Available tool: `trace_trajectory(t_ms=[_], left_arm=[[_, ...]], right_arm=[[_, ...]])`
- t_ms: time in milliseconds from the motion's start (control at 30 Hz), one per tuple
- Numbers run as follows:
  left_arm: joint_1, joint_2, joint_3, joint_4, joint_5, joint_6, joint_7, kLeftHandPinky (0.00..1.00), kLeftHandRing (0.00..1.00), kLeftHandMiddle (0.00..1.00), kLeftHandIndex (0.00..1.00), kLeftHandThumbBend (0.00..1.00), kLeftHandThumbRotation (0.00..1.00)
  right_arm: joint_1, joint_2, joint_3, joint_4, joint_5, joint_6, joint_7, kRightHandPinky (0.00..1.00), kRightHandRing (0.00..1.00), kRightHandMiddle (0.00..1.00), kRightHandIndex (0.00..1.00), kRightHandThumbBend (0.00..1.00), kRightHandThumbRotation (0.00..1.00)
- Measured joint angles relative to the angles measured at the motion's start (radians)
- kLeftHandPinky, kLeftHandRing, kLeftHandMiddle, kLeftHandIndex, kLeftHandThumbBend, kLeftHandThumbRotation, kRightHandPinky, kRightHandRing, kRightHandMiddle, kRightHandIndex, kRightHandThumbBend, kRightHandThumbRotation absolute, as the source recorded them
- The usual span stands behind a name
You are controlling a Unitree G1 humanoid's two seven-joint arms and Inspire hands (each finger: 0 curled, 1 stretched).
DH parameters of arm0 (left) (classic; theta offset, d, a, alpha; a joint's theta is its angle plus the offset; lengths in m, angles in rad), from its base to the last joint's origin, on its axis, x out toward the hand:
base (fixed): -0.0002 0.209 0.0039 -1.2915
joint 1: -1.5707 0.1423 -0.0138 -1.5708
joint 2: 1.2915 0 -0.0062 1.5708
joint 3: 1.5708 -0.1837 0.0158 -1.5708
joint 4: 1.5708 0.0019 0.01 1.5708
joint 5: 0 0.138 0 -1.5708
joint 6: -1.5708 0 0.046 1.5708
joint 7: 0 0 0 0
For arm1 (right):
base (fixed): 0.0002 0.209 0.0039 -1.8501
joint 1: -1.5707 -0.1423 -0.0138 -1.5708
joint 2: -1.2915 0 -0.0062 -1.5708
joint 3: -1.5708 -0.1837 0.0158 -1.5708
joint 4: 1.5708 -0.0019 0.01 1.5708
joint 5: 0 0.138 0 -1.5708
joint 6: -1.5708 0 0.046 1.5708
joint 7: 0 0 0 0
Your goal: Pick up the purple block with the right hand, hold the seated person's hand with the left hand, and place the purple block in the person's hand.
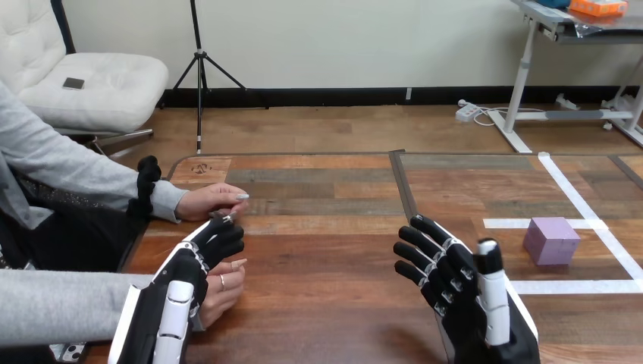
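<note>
The purple block (pixel 552 240) sits on the wooden table at the right, inside white tape lines. My right hand (pixel 462 292) hovers at the lower middle right, left of the block and apart from it, fingers spread and relaxed, holding nothing. My left hand (pixel 182 284) is at the lower left with its fingers (pixel 221 239) stretched forward and only slightly bent. The person's near hand (pixel 224 288) lies on the table right against the palm side of my left hand, and I see no finger of mine curled round it. The person's far hand (pixel 214 201) rests on the table just beyond.
White tape lines (pixel 584 203) mark a square round the block at the right. A dark seam (pixel 404 186) runs down the table's middle. The person's grey sleeves (pixel 76 171) come in from the left edge.
</note>
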Motion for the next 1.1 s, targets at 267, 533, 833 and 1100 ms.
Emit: trace_trajectory(t_ms=[267,533,833,1100], left_arm=[[0.000,0.000,0.000,0.001,-0.009,0.000,-0.004,0.91,0.82,0.81,0.81,0.55,1.00],[0.000,0.001,0.000,0.001,-0.009,0.002,-0.003,0.91,0.82,0.81,0.81,0.55,1.00],[0.000,0.001,0.000,0.001,-0.009,0.005,-0.003,0.91,0.81,0.81,0.81,0.55,1.00],[0.001,0.001,0.000,0.001,-0.009,0.007,-0.003,0.93,0.81,0.81,0.81,0.55,1.00]], right_arm=[[-0.069,-0.016,-0.012,0.058,-0.033,-0.001,-0.006,0.89,0.87,0.86,0.84,0.90,0.86],[-0.160,-0.050,-0.024,0.138,-0.065,-0.010,-0.010,0.90,0.88,0.88,0.87,0.84,0.88],[-0.271,-0.101,-0.044,0.247,-0.114,-0.044,-0.030,0.87,0.89,0.89,0.89,0.81,0.91],[-0.370,-0.158,-0.055,0.350,-0.162,-0.070,-0.061,0.82,0.87,0.86,0.86,0.79,0.89]])
